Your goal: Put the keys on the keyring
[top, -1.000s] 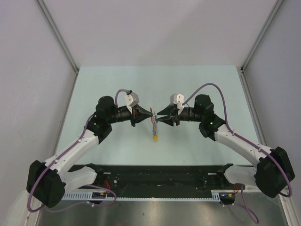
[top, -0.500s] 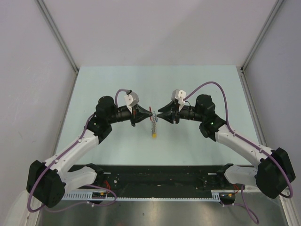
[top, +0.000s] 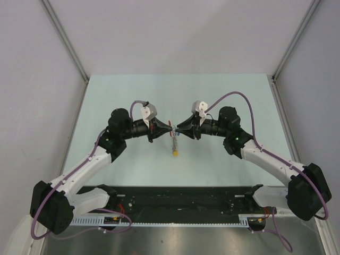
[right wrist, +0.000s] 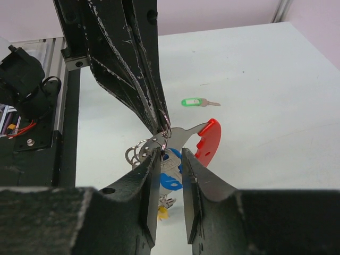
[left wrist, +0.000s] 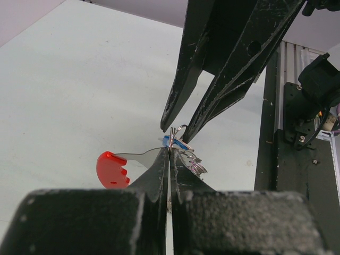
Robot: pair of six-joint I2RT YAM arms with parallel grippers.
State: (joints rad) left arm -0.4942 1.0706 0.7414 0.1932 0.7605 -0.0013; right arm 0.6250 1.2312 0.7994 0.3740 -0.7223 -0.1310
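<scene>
- The flat pale green table (top: 106, 106) lies well below both tools, which meet in the air over its middle.
- The black left gripper (left wrist: 170, 155) is closed tight on the small grey metal keyring (right wrist: 142, 151), which hangs at its fingertips.
- The black right gripper (right wrist: 170, 155) faces it, with its tips just at the same ring. Its jaws stand a little apart, and I cannot tell whether they pinch anything.
- The curved red piece (left wrist: 112, 169) sticks out beside the left fingertips, and a yellow-capped key (top: 175, 155) dangles under them.
- The tiny silver blue key (right wrist: 171, 178) sits between the right jaws, against the ring.
- The green key (right wrist: 194, 102) lies on the table, well beyond the right fingertips.
- The risk, I think, is the narrow ring gap: a small misalignment can push the blue key off and drop it. Too strong a pull may drag the keyring out of the left grip.
</scene>
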